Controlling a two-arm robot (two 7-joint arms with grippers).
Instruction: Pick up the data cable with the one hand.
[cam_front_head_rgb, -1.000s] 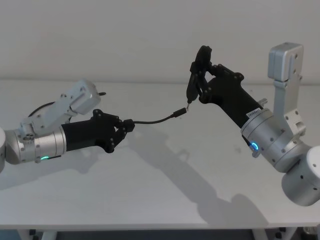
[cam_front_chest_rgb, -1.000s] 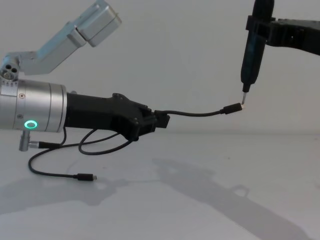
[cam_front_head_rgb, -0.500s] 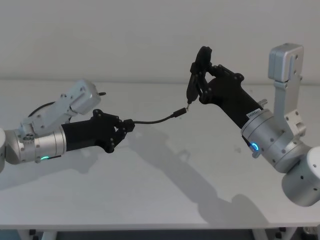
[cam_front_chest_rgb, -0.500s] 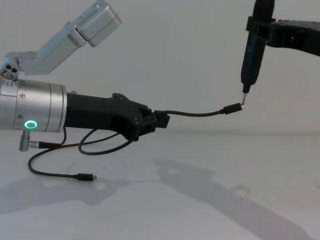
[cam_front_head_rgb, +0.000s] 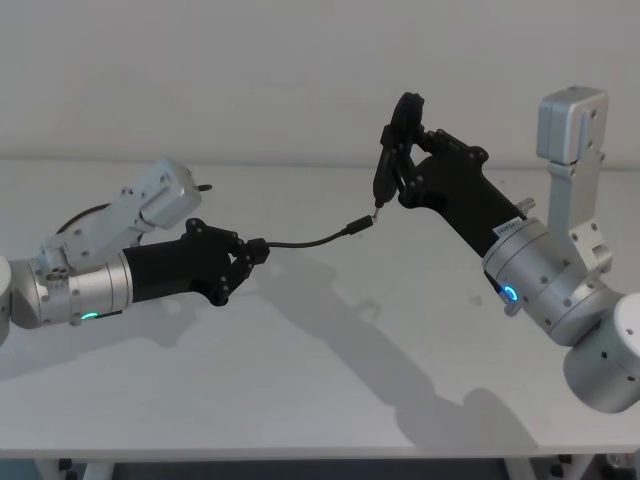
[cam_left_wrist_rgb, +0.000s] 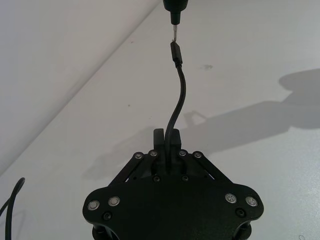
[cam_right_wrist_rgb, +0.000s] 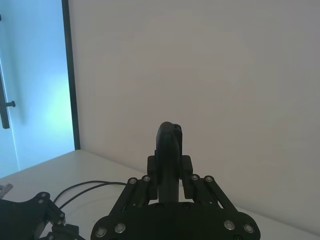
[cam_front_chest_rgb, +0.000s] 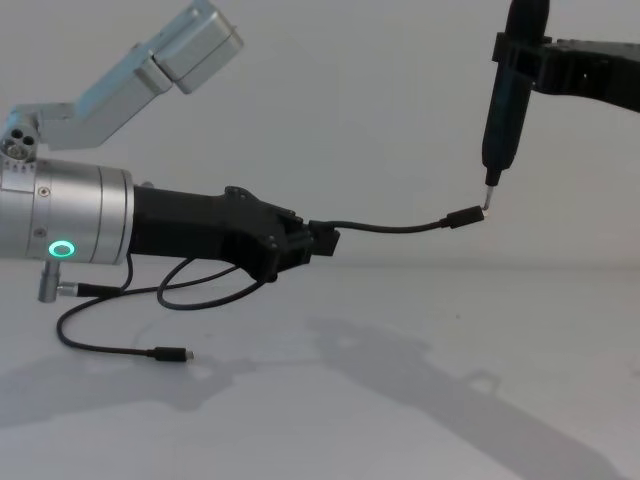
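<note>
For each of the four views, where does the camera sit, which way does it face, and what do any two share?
Head: high, looking down on the table; both arms show, left gripper shut on the data cable.
Chest: low, looking across the table; left gripper at left, right gripper upper right.
Left wrist: behind its jaws, looking along the cable.
Right wrist: behind the right gripper, facing the wall.
Shared: head and chest both show the cable's free plug at the right gripper's pointed tip.

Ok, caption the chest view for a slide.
Left gripper holds the data cable off the table, its free plug at the right gripper's pen-like tool.
</note>
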